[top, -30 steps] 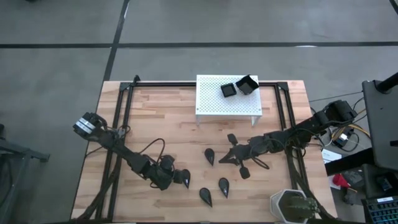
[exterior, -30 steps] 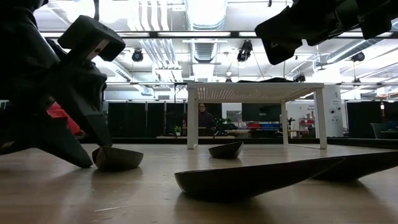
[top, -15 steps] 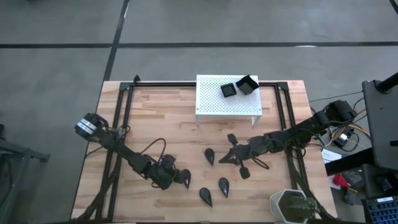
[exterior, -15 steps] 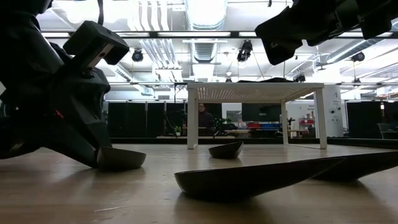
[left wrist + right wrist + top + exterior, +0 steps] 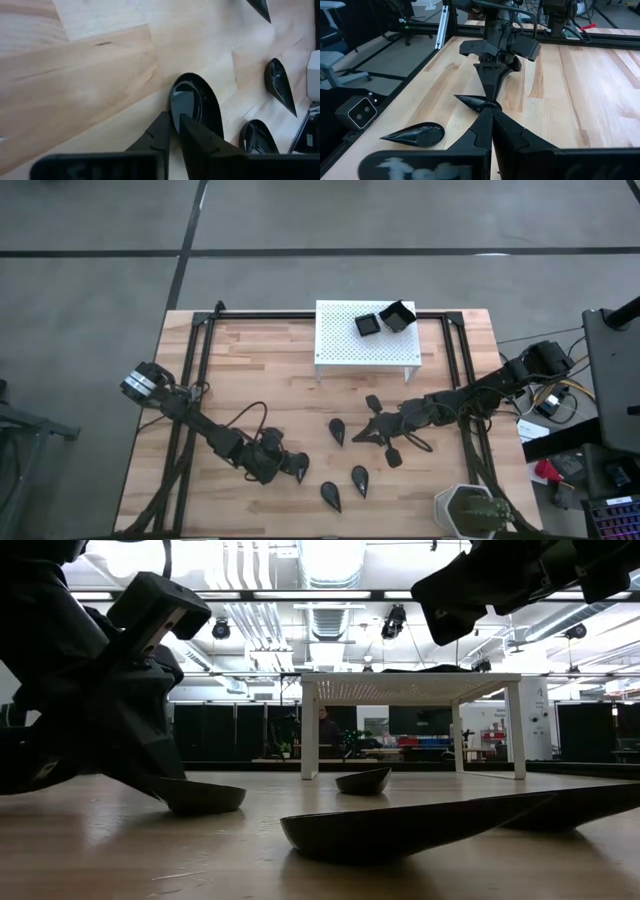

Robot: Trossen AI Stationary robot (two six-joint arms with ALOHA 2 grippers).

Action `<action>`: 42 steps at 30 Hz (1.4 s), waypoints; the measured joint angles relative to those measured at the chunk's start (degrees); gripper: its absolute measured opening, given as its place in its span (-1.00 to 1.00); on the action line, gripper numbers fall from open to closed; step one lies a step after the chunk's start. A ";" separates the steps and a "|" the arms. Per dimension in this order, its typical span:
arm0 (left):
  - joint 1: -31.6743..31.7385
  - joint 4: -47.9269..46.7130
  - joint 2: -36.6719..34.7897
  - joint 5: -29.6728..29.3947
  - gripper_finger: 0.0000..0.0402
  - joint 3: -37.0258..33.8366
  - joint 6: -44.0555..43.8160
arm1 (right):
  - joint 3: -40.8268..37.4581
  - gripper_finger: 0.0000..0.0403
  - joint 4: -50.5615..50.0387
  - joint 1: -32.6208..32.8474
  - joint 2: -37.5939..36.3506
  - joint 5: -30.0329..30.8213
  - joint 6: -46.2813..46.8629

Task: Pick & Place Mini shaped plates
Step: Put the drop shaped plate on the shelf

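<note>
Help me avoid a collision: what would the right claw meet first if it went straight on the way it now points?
Probably the teardrop plate that the left claw is pinching. The shut right claw aims straight at it, though the depth between them is unclear.

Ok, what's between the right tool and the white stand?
Only bare wood lies between the right tool and the white stand; the high view shows it.

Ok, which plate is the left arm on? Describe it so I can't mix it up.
From the white stand, come toward the table's near-left area. The teardrop plate lies there, left of the two near-edge teardrops. Only this one has the left pincer closed on its rim.
</note>
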 joint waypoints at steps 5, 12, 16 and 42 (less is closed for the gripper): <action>0.31 -0.01 0.00 -0.24 -0.98 0.00 1.96 | 0.00 -0.96 -0.02 0.00 0.00 -0.01 0.25; 0.38 0.13 -0.07 -0.04 -1.00 -0.02 2.85 | 0.00 -0.96 -0.76 0.00 0.00 0.00 0.63; 0.56 0.19 -0.94 -0.04 -1.00 -0.04 3.99 | 0.00 -0.96 -0.74 0.00 0.00 0.01 0.61; 12.23 -2.61 -21.66 3.96 -1.00 -0.04 23.22 | -5.90 -0.96 12.84 0.34 -0.65 -0.09 -2.31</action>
